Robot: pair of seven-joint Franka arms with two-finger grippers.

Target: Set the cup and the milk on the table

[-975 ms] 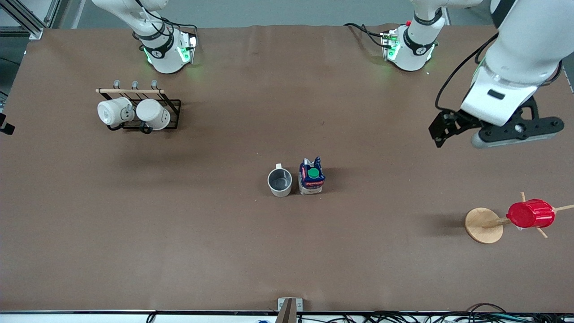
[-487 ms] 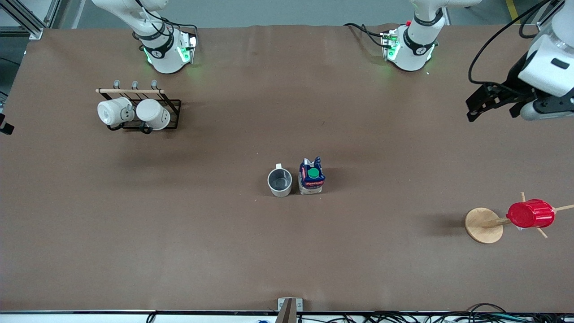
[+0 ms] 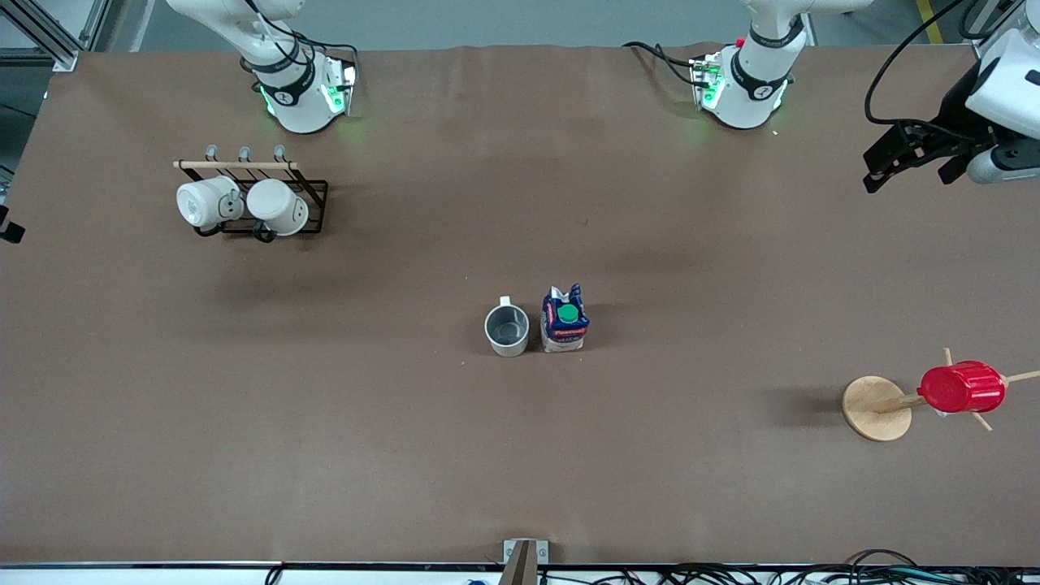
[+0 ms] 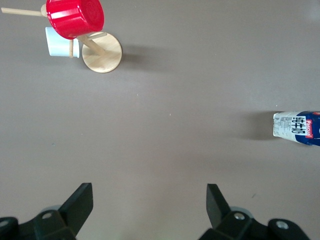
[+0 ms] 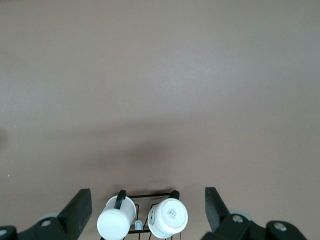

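The brown counter (image 3: 731,268) carries everything. Up over its edge at the left arm's end hangs the left tool (image 3: 881,162), fingers (image 4: 80,202) spread wide and empty. The right tool (image 5: 147,210), also wide and empty, hangs above the black mug rack (image 3: 252,195) with its two white mugs (image 5: 142,220). The milk carton (image 3: 565,318) stands upright mid-counter, well apart from both tools. The grey cup (image 3: 507,329) sits upright just beside the milk carton, toward the right arm's end.

Both grippers (image 4: 149,200) (image 5: 147,202) aloft (fingers apart)
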